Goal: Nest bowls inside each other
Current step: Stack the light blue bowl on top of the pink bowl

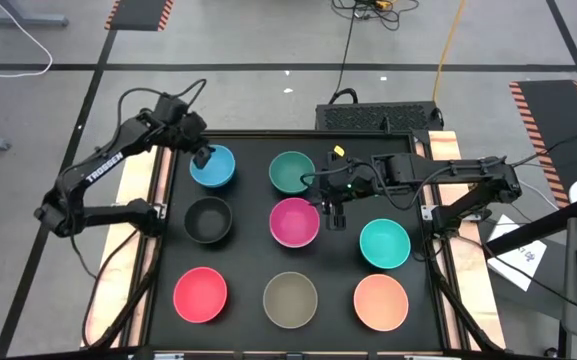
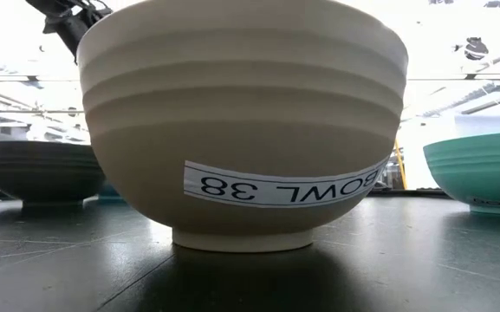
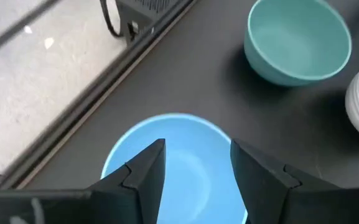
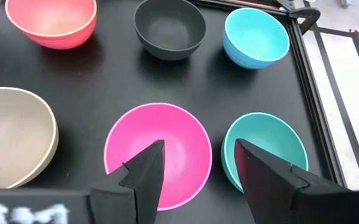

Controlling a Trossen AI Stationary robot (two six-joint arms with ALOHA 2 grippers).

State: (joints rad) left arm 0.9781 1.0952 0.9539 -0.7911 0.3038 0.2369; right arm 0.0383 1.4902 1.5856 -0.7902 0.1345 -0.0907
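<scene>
left gripper (image 1: 202, 155) jaws apart over light blue bowl (image 1: 214, 167), seemingly untouched

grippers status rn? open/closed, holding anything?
Left gripper: open, over the light blue bowl, holding nothing.
Right gripper: open, above the magenta bowl, holding nothing.
</scene>
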